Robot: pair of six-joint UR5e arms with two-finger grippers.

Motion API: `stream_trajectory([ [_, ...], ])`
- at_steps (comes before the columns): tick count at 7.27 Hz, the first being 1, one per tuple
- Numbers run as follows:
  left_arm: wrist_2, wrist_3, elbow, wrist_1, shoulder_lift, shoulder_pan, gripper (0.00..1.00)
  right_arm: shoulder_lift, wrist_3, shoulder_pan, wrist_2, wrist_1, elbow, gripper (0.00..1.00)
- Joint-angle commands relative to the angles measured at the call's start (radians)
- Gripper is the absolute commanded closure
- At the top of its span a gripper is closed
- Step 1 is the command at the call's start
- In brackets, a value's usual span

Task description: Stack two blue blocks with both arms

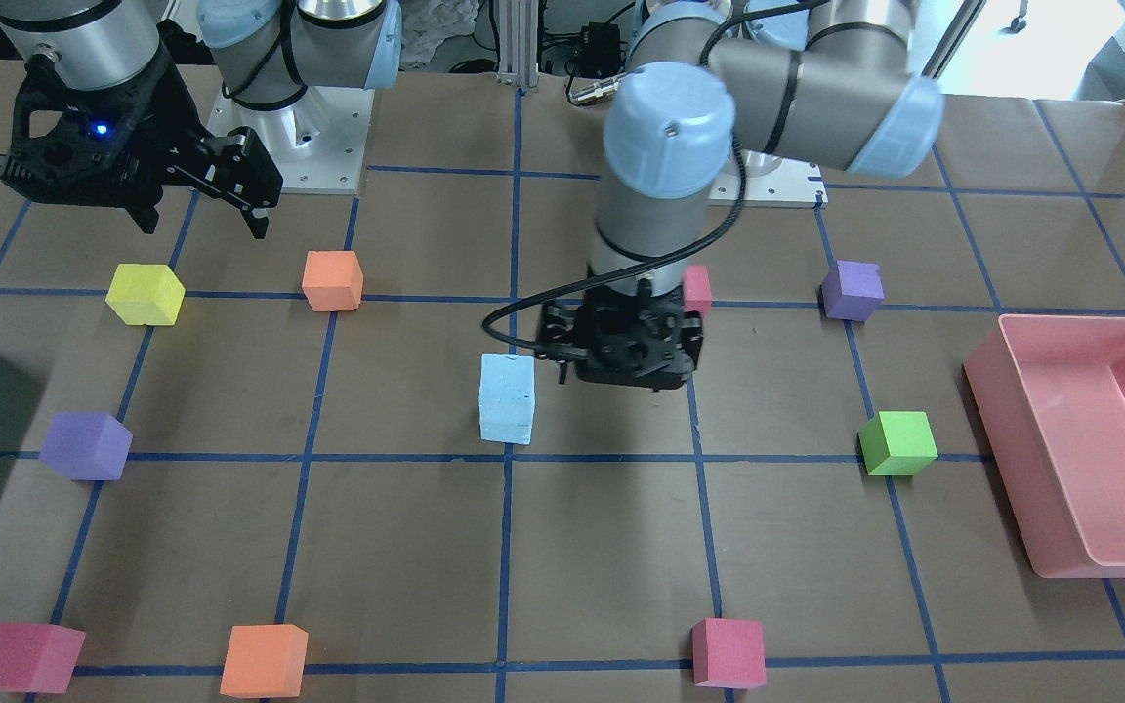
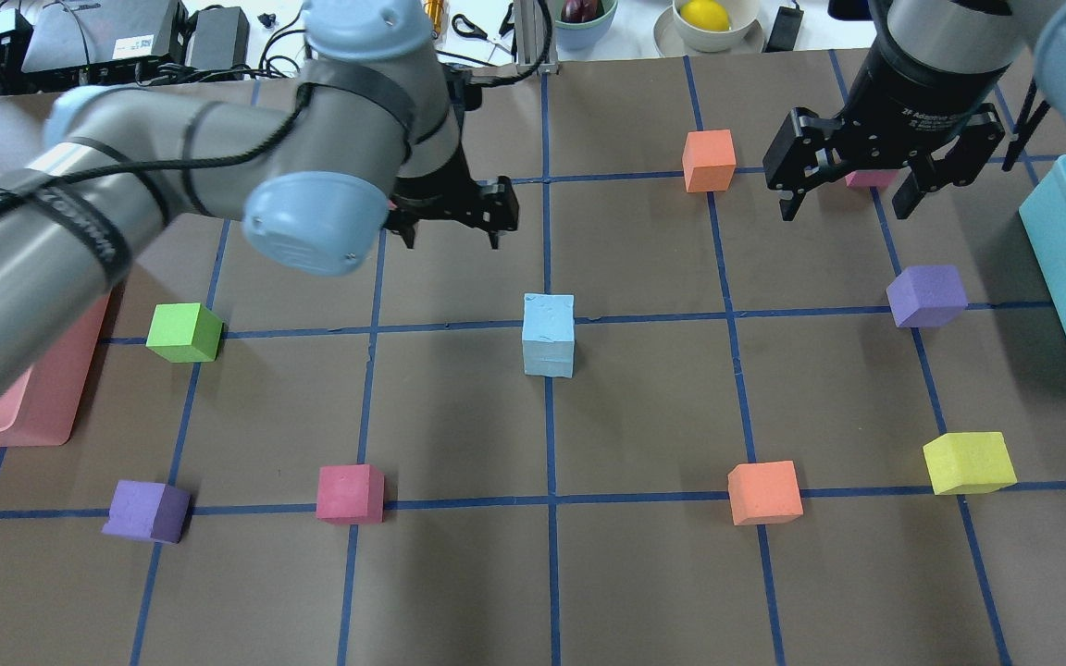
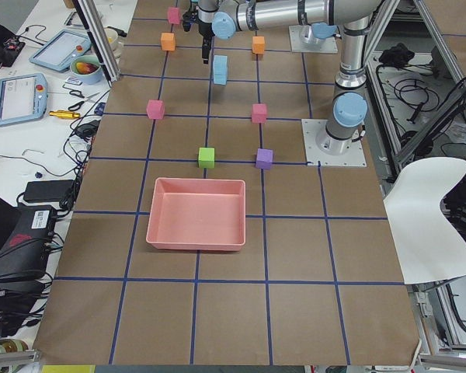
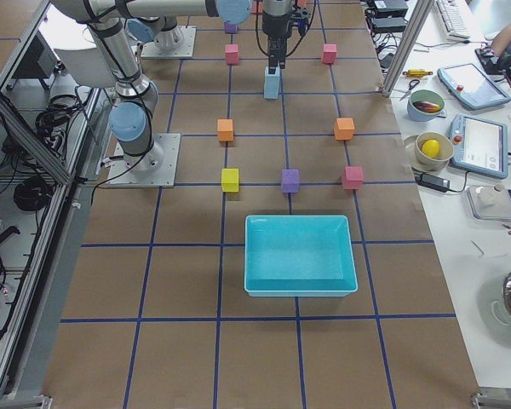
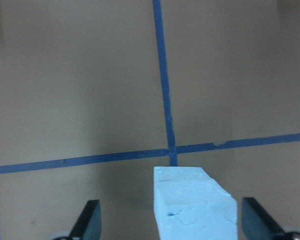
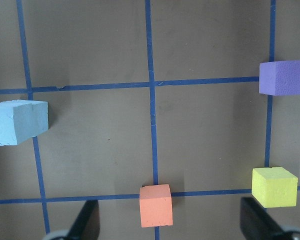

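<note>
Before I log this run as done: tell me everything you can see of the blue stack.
The blue stack is two pale sky-blue foam cubes, one set squarely on the other, with a thin seam between them. Their faces look scuffed and dented. It stands upright on the brown table, by a crossing of blue tape lines. Nothing grips it: the left hand hangs open, apart from it.
</note>
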Motion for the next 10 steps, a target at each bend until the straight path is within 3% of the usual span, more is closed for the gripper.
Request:
stream_trajectory([
  [1, 0.027, 0.123, 0.037, -0.107, 0.110, 0.170, 0.00, 0.000, 0.000, 0.000, -0.001, 0.001, 0.002, 0.00],
  [3, 0.067, 0.128, 0.058, -0.208, 0.133, 0.204, 0.00, 0.000, -0.003, -0.002, 0.000, 0.001, 0.001, 0.00],
  [5, 0.063, 0.125, 0.061, -0.208, 0.145, 0.209, 0.00, 0.000, -0.011, -0.002, 0.000, 0.001, -0.002, 0.00],
  [7, 0.041, 0.121, 0.077, -0.214, 0.153, 0.206, 0.00, 0.002, -0.009, -0.002, 0.000, -0.001, 0.001, 0.00],
  [10, 0.002, 0.112, 0.158, -0.351, 0.136, 0.213, 0.00, 0.000, -0.009, -0.002, 0.000, 0.000, 0.001, 0.00],
])
